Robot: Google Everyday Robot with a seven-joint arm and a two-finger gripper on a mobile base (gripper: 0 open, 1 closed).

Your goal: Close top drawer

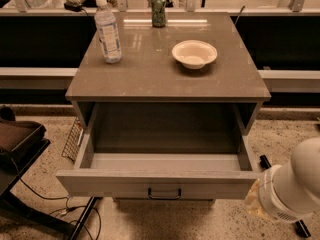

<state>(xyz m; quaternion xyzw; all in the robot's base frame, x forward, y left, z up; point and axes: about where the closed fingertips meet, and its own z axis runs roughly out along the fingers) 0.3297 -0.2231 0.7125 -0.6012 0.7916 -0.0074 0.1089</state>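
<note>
The top drawer of the grey cabinet is pulled far out, and its inside looks empty. Its flat grey front panel faces me with a small dark loop handle at centre. The lower drawers are hidden beneath it. My white arm comes in from the lower right. The gripper end sits right by the front panel's right corner, just below and in front of it.
On the cabinet top stand a water bottle at the back left, a green can at the back middle and a cream bowl to the right. A dark tray on a stand is at the left. A wire rack leans beside the cabinet.
</note>
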